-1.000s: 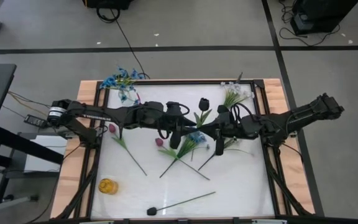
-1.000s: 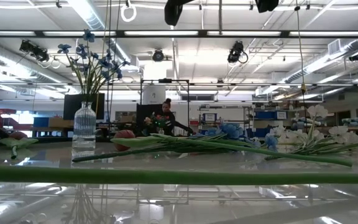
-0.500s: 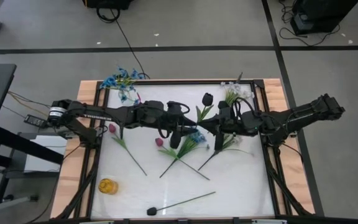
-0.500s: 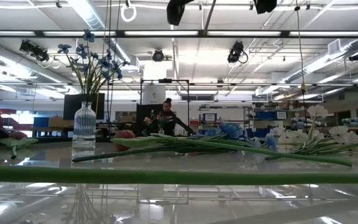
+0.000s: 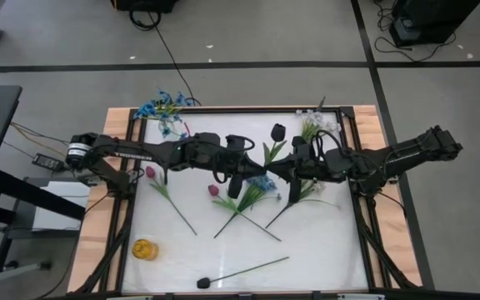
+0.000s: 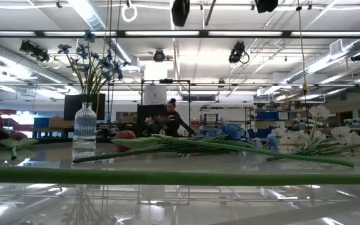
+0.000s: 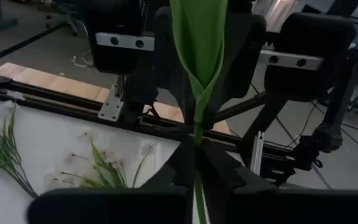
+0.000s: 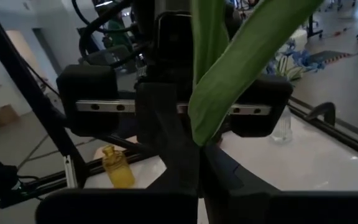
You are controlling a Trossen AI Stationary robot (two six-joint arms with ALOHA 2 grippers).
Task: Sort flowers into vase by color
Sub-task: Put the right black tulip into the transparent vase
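The left pincer [image 5: 253, 167] has just snapped shut on the dark-bud flower [image 5: 273, 142] beside the right pincer [image 5: 288, 169], also clamped on its stem above the tabletop [image 5: 323, 242] — a handover, I'd guess.

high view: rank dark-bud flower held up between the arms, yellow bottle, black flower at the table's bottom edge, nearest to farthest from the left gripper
From the left gripper, near table centre:
1. Dark-bud flower, gripped by its stem, bud just above the gripper.
2. Black flower, lying along the bottom edge.
3. Yellow bottle, lower left corner.
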